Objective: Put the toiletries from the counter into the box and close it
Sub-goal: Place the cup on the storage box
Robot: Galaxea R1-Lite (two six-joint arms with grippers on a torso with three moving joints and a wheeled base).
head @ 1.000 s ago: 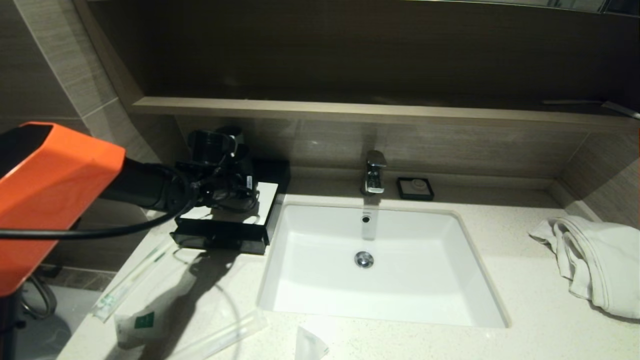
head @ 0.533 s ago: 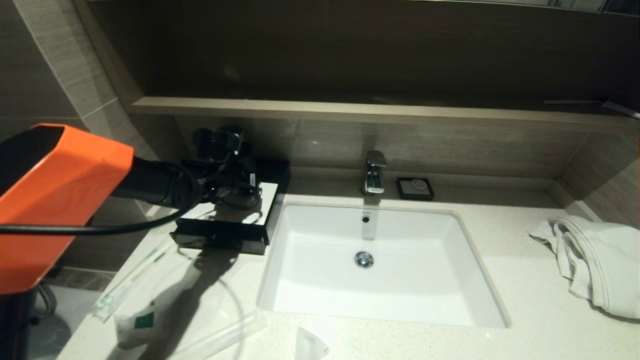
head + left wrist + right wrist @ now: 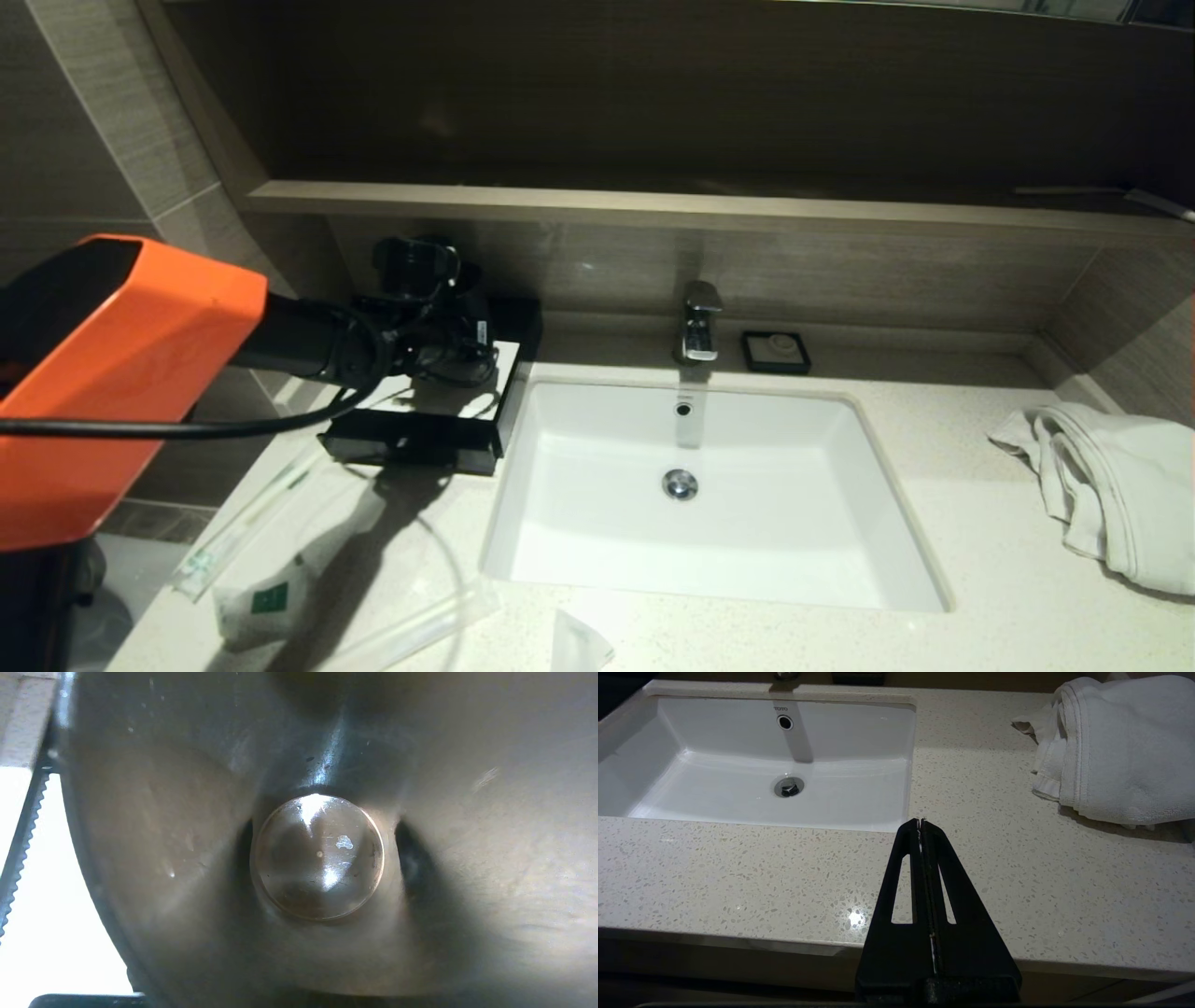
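Left gripper (image 3: 422,297): clenched round a dark cup (image 3: 413,264), held above the white top of the box (image 3: 471,399); the cup's inside fills your left wrist view
Right gripper (image 3: 921,822): fingers pressed together, empty, parked at the front edge of the counter (image 3: 738,872)
Packets: all out on the counter near the front, a long packet (image 3: 245,525), a green-marked pouch (image 3: 264,602), a second long packet (image 3: 415,628) and a small pouch (image 3: 577,644); none is in the box
Cup risk: if your grip slackens, the cup could drop onto the box or roll into the sink (image 3: 560,411)
Box risk: swing the arm low and you may knock the box sideways, since it sits right beside the sink
Cable risk: the arm's cable (image 3: 187,429) hangs over the packets and could drag them off the edge
Drawer: you cannot tell from here how far it is open, so check before loading
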